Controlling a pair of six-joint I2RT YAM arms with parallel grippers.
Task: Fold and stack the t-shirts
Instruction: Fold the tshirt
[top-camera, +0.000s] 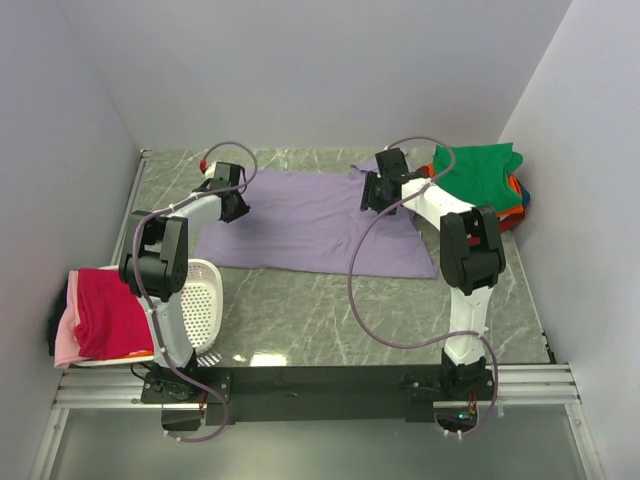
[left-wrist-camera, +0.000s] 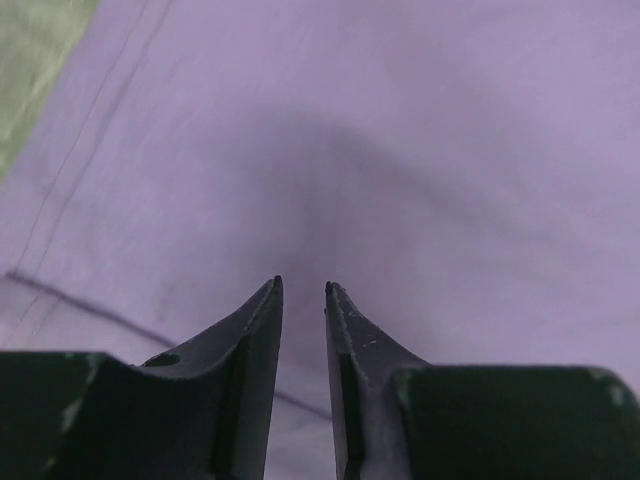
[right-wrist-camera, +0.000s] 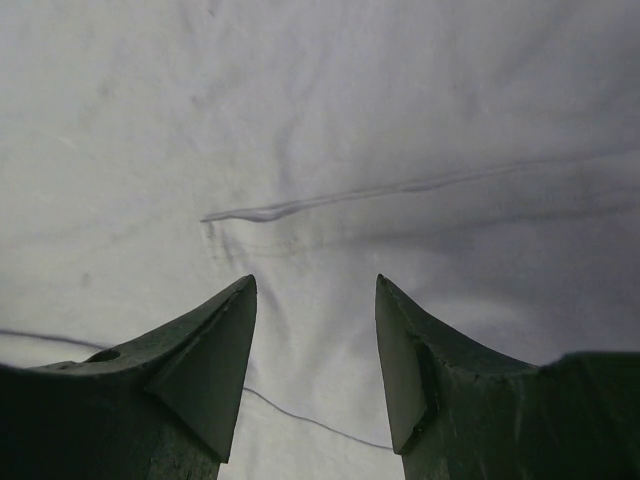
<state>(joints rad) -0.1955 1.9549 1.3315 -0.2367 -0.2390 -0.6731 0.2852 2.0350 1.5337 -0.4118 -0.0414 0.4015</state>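
Lavender-purple shirt (top-camera: 300, 225): spread flat across the far middle of the green marble table (top-camera: 330, 320), mostly smooth. There are light wrinkles and a stitched seam line in the right wrist view.

Left gripper (top-camera: 232, 203): at the shirt's left edge, directly over the cloth. Its jaws are drawn close with a narrow slit between them. No cloth is pinched.

Right gripper (top-camera: 372, 195): over the shirt's far right part, jaws standing well apart, with nothing between them.

Green shirt (top-camera: 480, 172): lies on top of a pile at the far right corner, with orange (top-camera: 512, 215) and blue (top-camera: 527, 195) cloth showing beneath it.

Magenta-red shirt (top-camera: 105, 310): draped over pink cloth (top-camera: 65, 345) at the near left, on the left part of the white perforated basket (top-camera: 205, 295).
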